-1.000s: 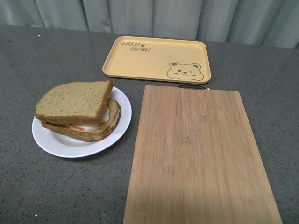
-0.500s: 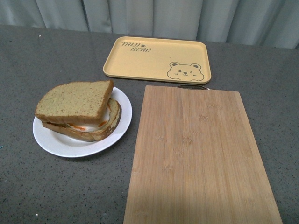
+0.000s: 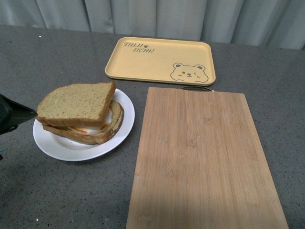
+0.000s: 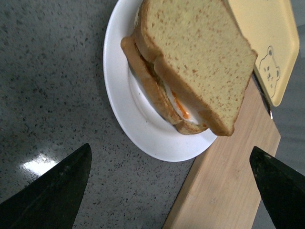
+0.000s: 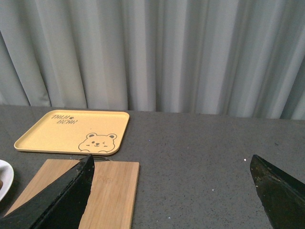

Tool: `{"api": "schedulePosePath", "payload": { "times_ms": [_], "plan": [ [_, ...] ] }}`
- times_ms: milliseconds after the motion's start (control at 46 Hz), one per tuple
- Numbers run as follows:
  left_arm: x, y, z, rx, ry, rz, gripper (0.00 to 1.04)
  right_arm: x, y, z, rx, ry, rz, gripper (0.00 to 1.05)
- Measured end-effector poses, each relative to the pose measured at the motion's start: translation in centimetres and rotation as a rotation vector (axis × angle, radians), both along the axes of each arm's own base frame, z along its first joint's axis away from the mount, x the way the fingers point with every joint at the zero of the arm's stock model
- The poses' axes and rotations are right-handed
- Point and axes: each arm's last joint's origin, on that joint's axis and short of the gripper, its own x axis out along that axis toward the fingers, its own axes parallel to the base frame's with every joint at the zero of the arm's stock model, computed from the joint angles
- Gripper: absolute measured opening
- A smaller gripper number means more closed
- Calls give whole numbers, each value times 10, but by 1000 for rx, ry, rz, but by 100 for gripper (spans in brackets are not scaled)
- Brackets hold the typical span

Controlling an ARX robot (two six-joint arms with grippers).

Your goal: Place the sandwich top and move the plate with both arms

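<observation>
The sandwich top (image 3: 76,104), a plain speckled tan slice, lies on the egg-bearing lower slice on the round white plate (image 3: 66,149) at the table's left. The left wrist view shows the same sandwich top (image 4: 198,57) and plate (image 4: 138,124) ahead of my open left gripper (image 4: 174,191), whose dark fingers stand wide apart with nothing between them. In the front view only a dark tip of the left gripper (image 3: 12,116) shows, at the left edge, just beside the plate's rim. My right gripper (image 5: 174,191) hangs open over bare table, far from the plate.
A bamboo cutting board (image 3: 202,162) lies right of the plate, its edge close to the plate's rim. A yellow bear tray (image 3: 159,59) sits behind it. Grey curtains close off the back. The dark speckled tabletop (image 3: 57,200) runs in front of the plate.
A dark tip of my left gripper has come into the front view at the left edge, beside the plate. Plate and sandwich have barely shifted.
</observation>
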Motion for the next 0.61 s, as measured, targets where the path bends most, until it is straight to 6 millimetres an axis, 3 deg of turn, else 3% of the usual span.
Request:
{"api": "schedulePosePath", "payload": {
  "times_ms": [609],
  "plan": [
    [44,-6,-47,-18,222,48,98,0,0,0,0,0,0,95]
  ]
}}
